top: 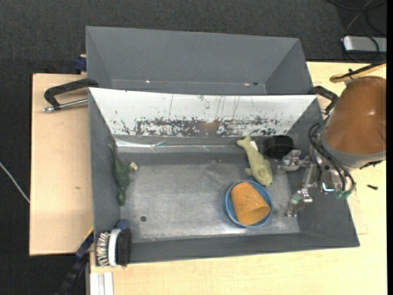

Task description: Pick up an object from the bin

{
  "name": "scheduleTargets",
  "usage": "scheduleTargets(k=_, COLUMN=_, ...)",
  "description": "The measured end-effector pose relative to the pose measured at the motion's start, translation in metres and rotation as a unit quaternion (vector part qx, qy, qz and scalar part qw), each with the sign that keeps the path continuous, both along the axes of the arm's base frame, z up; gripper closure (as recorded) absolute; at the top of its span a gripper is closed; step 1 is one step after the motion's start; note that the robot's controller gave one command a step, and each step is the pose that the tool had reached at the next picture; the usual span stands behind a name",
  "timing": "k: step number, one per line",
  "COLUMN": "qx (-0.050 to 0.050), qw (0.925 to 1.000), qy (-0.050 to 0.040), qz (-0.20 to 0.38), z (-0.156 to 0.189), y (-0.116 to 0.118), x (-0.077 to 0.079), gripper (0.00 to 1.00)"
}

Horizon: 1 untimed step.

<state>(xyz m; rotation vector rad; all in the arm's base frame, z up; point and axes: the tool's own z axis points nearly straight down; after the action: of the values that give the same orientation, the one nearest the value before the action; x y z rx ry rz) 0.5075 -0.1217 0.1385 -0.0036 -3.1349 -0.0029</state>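
Gripper [299, 186] near right wall [331, 221], beside orange cup [250, 204].

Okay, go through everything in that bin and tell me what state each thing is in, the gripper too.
Orange cup: on its side, in the blue bowl.
Blue bowl: upright on the bin floor.
Yellowish toy fish: lying flat behind the bowl.
Green toy lizard: lying flat along the left wall.
Black object: at the back right, kind unclear.
Gripper: down in the bin, right of the bowl.
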Motion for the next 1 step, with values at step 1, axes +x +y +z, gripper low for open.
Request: scheduleTargets(k=1, qx=-0.001, qw=0.9975, qy=-0.0012, qz=0.071, z=-0.0233, y=0.0933, x=0.0160, gripper=0.00)
